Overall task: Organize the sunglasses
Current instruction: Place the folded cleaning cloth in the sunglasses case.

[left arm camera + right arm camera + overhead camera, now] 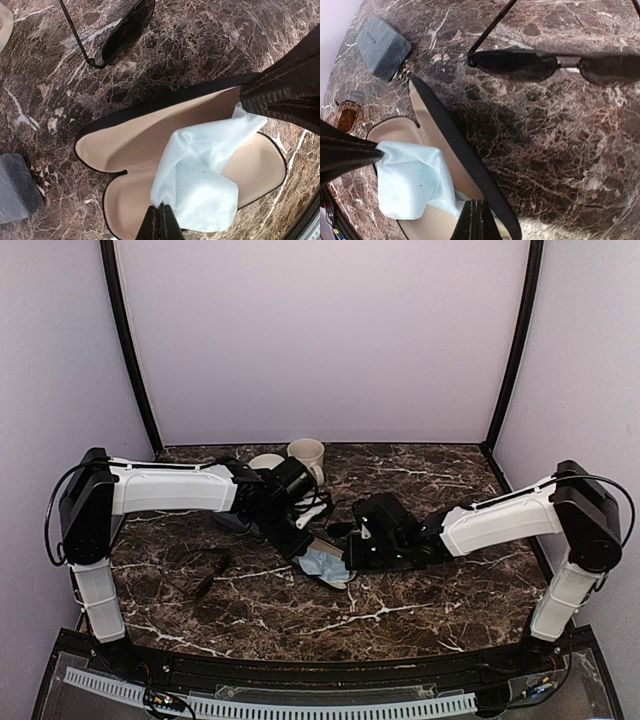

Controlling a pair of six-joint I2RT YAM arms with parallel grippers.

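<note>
The black thin-framed sunglasses (555,66) lie open on the marble, also in the left wrist view (125,32). The brownish sunglasses (345,117) lie further left (203,570). An open black case with tan lining (135,135) lies between my grippers, and a light blue cloth (200,175) is draped in it. My left gripper (161,220) is shut on one corner of the cloth. My right gripper (477,217) is shut on the cloth's other end, at the case's rim (455,150). In the top view both grippers meet over the cloth (325,565).
A grey-blue rectangular case (382,45) lies shut on the marble, also seen in the left wrist view (15,187). Two pale cups (305,455) stand at the back of the table. Black frame posts and lilac walls enclose the table.
</note>
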